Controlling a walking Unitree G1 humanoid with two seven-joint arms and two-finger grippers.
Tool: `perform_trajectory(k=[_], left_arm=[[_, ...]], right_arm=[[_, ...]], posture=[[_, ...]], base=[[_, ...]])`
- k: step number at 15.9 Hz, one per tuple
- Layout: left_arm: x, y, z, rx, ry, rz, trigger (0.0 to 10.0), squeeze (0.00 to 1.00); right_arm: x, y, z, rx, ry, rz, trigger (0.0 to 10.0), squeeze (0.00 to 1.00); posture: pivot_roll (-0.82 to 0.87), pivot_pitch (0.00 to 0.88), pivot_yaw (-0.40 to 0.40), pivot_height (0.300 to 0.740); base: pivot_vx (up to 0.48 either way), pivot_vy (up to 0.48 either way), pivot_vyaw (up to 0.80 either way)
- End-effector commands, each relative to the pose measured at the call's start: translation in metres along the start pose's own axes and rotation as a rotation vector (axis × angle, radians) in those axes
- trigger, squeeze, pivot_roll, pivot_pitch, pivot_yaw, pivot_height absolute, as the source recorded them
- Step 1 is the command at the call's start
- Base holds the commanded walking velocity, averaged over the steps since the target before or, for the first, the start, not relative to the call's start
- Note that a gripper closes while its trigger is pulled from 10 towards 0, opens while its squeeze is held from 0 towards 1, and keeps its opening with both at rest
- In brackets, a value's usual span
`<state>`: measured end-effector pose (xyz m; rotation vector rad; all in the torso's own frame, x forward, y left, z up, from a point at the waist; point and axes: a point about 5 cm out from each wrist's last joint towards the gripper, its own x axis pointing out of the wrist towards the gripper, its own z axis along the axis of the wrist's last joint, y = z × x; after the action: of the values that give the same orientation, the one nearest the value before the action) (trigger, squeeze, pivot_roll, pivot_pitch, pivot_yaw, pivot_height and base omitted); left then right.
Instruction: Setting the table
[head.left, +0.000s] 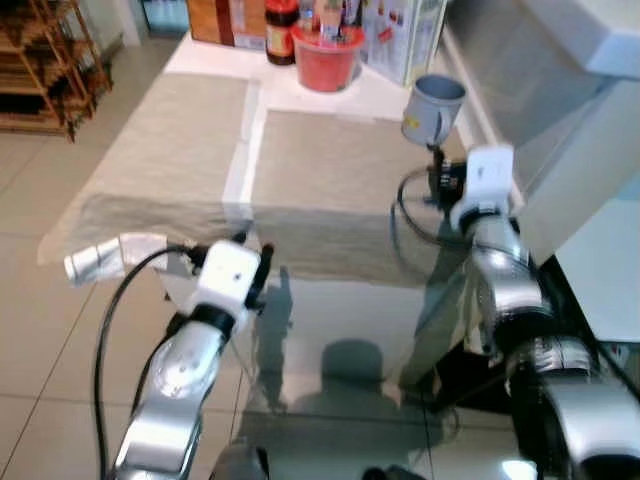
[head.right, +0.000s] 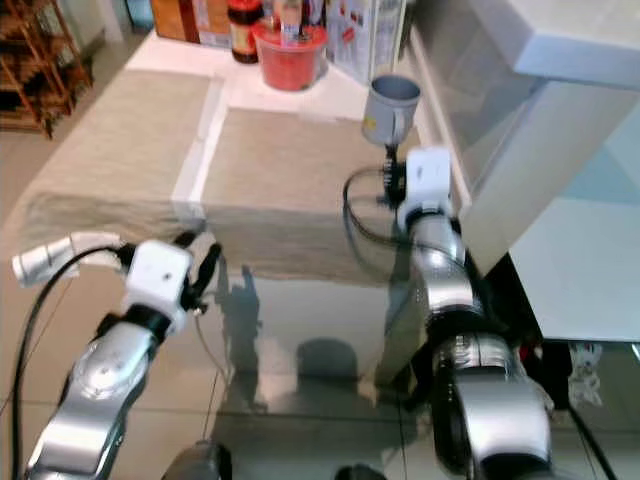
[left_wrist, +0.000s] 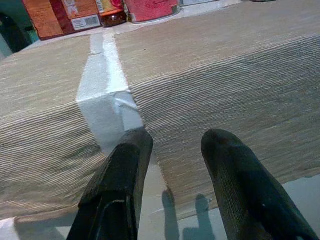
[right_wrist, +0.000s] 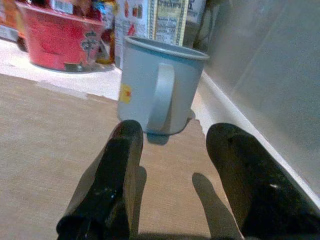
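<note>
Left end effector (head.left: 252, 262) was held at the near edge of the surface (head.left: 300, 95), fingers (left_wrist: 117, 180) released, empty, over the near hem of the two beige placemats (left_wrist: 225, 85) and the white gap between them. A red tub (head.left: 326, 55) and bottles were seen at the far edge. Further right, the grey mug (right_wrist: 159, 91) stood upright on the right placemat's far corner, near the wall, handle turned toward the right end effector (right_wrist: 172, 172). That end effector was released, just short of the mug, not touching. Judged step: withdrawal from the mug, already set down. A straight retreat was advised, fingers kept open, so the mug would not be pushed into the wall.
</note>
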<state>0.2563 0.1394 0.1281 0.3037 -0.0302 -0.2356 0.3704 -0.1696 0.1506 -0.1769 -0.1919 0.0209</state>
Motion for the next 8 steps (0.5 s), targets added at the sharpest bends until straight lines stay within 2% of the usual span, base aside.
perform_trajectory(k=[1, 3, 4, 6, 8], left_arm=[[0.005, -0.003, -0.004, -0.002, 0.003, -0.005, 10.0, 0.00], [0.025, -0.001, -0.001, -0.002, -0.033, -0.013, 10.0, 0.00], [0.028, 0.000, 0.001, -0.004, -0.040, -0.013, 10.0, 0.00], [0.045, -0.002, 0.008, -0.009, -0.087, -0.027, 10.0, 0.00], [0.055, -0.004, 0.010, -0.019, -0.104, -0.049, 10.0, 0.00]], right_arm=[[-0.007, -0.004, 0.007, 0.008, -0.045, -0.023, 10.0, 0.00], [-0.037, 0.001, 0.005, -0.001, -0.060, 0.007, 10.0, 0.00], [-0.042, 0.002, 0.005, -0.010, -0.067, 0.013, 10.0, 0.00], [-0.069, 0.003, 0.008, -0.002, -0.089, 0.019, 10.0, 0.00], [-0.089, 0.011, 0.011, 0.015, -0.117, 0.046, 10.0, 0.00]], posture=[[0.11, 0.000, -0.074, 0.740], [0.07, 0.000, -0.058, 0.740], [0.07, 0.000, -0.055, 0.740], [0.03, 0.000, -0.033, 0.740], [0.02, 0.000, -0.011, 0.740]], base=[[0.000, 0.000, 0.00], [0.000, 0.000, 0.00], [0.000, 0.000, 0.00], [0.000, 0.000, 0.00], [0.000, 0.000, 0.00]])
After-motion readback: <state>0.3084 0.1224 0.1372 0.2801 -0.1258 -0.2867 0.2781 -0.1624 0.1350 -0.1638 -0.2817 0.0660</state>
